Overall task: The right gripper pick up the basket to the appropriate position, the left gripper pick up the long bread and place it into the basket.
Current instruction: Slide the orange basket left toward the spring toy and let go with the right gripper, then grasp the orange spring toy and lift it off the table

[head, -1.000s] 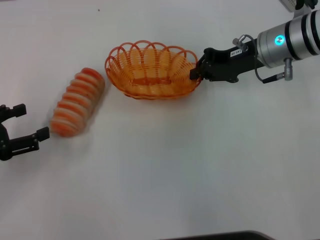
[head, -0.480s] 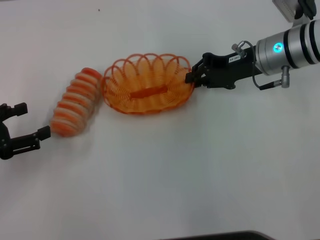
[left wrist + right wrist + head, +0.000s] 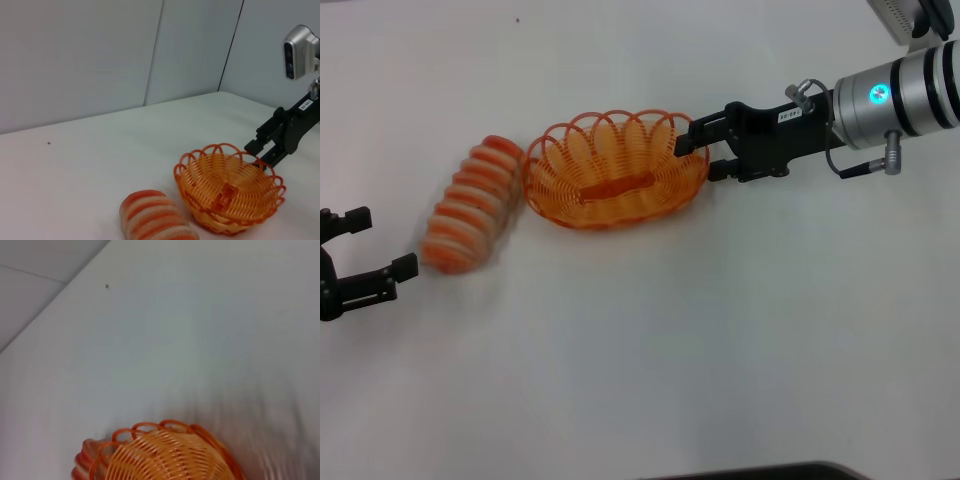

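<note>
The orange wire basket (image 3: 615,170) stands flat on the white table, its left rim touching the long bread (image 3: 472,205). My right gripper (image 3: 698,152) is open, its fingers either side of the basket's right rim and not clamped on it. The bread lies slanted, cream with orange-red ridges. My left gripper (image 3: 382,242) is open and empty at the far left, just beside the bread's near end. The left wrist view shows the bread (image 3: 155,220), the basket (image 3: 227,187) and the right gripper (image 3: 260,152) behind it. The right wrist view shows the basket (image 3: 170,455).
My grey right wrist camera is held above the table at the far right. A dark edge (image 3: 750,472) runs along the near side. Bare white table lies in front of the basket and bread.
The basket came down flat beside the bread. The right gripper then opened off its rim. The left gripper stayed still.
</note>
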You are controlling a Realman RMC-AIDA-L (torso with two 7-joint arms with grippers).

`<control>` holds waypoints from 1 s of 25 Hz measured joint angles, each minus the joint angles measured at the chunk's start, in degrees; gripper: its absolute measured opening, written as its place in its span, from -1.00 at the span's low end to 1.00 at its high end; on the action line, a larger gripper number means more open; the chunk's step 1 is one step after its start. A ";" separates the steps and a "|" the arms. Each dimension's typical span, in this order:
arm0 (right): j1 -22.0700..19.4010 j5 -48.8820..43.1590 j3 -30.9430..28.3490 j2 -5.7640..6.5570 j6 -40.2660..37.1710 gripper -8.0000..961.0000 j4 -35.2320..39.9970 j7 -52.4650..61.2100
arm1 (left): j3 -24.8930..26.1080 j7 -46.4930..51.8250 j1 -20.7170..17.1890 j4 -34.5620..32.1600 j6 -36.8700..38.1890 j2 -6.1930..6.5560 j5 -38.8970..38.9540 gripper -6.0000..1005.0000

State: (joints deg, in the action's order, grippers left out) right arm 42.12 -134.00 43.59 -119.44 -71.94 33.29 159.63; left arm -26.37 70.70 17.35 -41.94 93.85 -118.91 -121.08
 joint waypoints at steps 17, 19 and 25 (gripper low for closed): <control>-11.63 17.35 -0.56 0.04 -11.00 0.79 16.37 -49.22 | 0.53 0.23 0.72 0.58 -0.42 -1.74 0.16 0.87; -13.09 18.62 -0.58 0.02 -11.42 0.78 16.25 -57.72 | 0.96 0.23 0.75 1.01 -0.29 -1.94 0.16 0.87; -17.29 20.48 -0.40 -0.45 -11.98 0.78 13.91 -78.96 | 3.88 0.20 1.25 3.13 -0.21 -2.02 0.16 0.87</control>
State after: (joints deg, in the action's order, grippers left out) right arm 24.83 -113.52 43.18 -119.89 -83.92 47.19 80.67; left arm -22.49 70.90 18.60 -38.81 93.64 -120.93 -120.93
